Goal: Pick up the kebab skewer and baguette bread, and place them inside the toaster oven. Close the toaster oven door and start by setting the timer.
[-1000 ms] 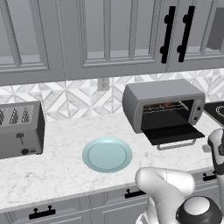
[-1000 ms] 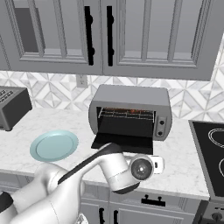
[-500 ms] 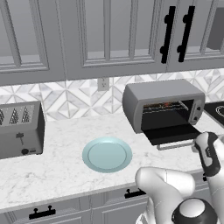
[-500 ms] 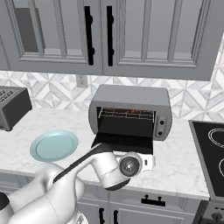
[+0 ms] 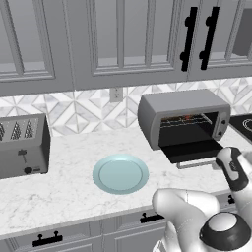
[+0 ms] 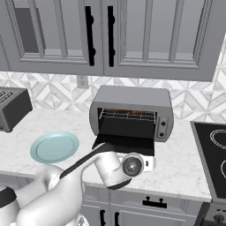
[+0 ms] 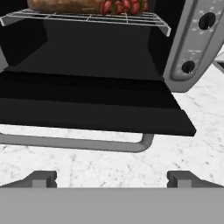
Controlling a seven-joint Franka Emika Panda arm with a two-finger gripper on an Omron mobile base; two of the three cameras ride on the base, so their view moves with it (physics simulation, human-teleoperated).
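Observation:
The toaster oven (image 5: 183, 115) (image 6: 132, 111) stands at the back of the counter. Its door (image 7: 87, 109) (image 6: 126, 145) lies folded down flat, with the silver bar handle (image 7: 74, 142) at its front edge. On the wire rack inside lie the baguette bread (image 7: 65, 5) and, to its right, the kebab skewer (image 7: 124, 6) with red chunks. Two round knobs (image 7: 206, 20) sit on the right-hand panel; I cannot tell which is the timer. My gripper (image 7: 111, 179) is open and empty, low over the counter just in front of the handle.
A light blue plate (image 5: 120, 173) (image 6: 54, 147) rests on the marble counter left of the oven. A grey slotted toaster (image 5: 22, 145) stands at the far left. A black cooktop (image 6: 212, 150) lies right of the oven. Wall cabinets hang above.
My hand has shifted slightly left in front of the open oven door. The jaws have stayed open, and the food and door have not moved.

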